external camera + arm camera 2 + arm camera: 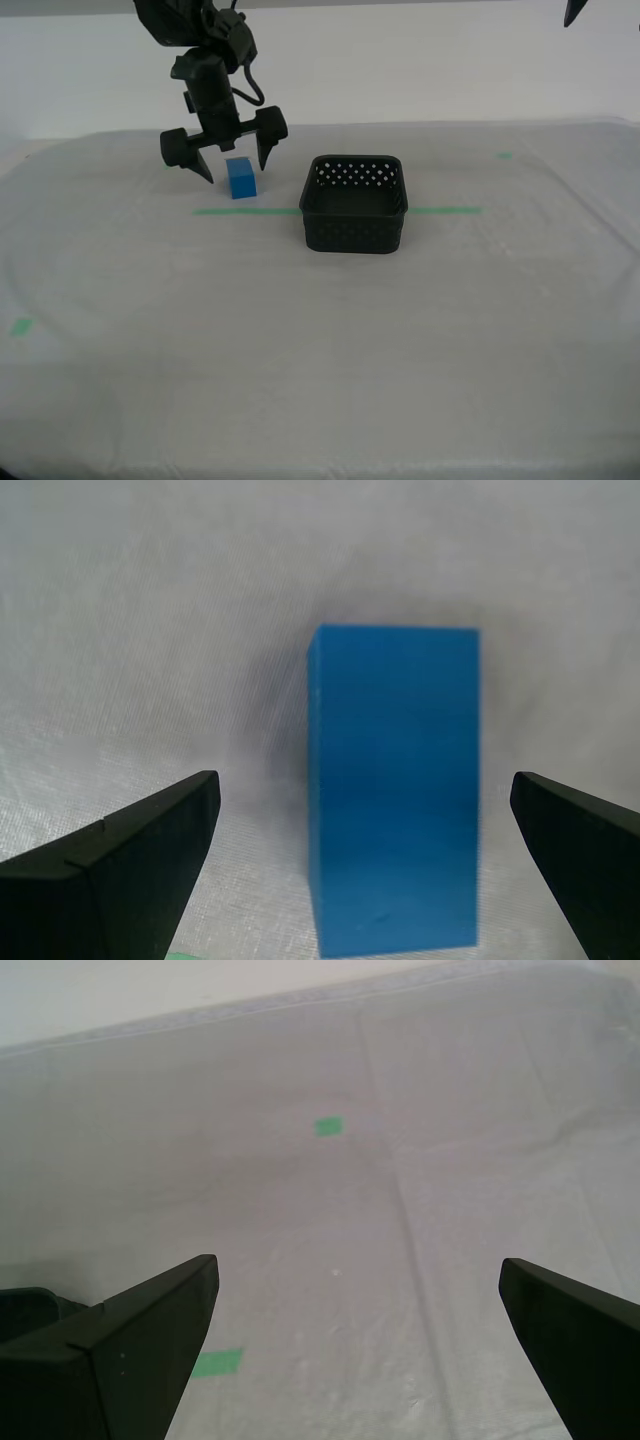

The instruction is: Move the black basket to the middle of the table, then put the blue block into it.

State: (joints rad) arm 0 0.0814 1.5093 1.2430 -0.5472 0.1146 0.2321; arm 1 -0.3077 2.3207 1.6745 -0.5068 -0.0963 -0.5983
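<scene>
The blue block (241, 178) stands on the table (300, 350) in the exterior view's left half, just behind the green tape line (230, 211). My second gripper (236, 168) hangs over it, open, with a finger on each side and not touching; in the second wrist view the block (395, 790) stands between the spread fingers of the gripper (362, 776). The black basket (353, 232) sits near the middle, to the block's right and apart from it. My first gripper (357, 1260) is open and empty above bare cloth.
Small green tape marks lie on the cloth at the exterior view's left (20, 326) and back right (505, 155); two more tape marks (328, 1126) (215, 1362) show in the first wrist view. A dark arm part (575, 10) shows at the top right corner.
</scene>
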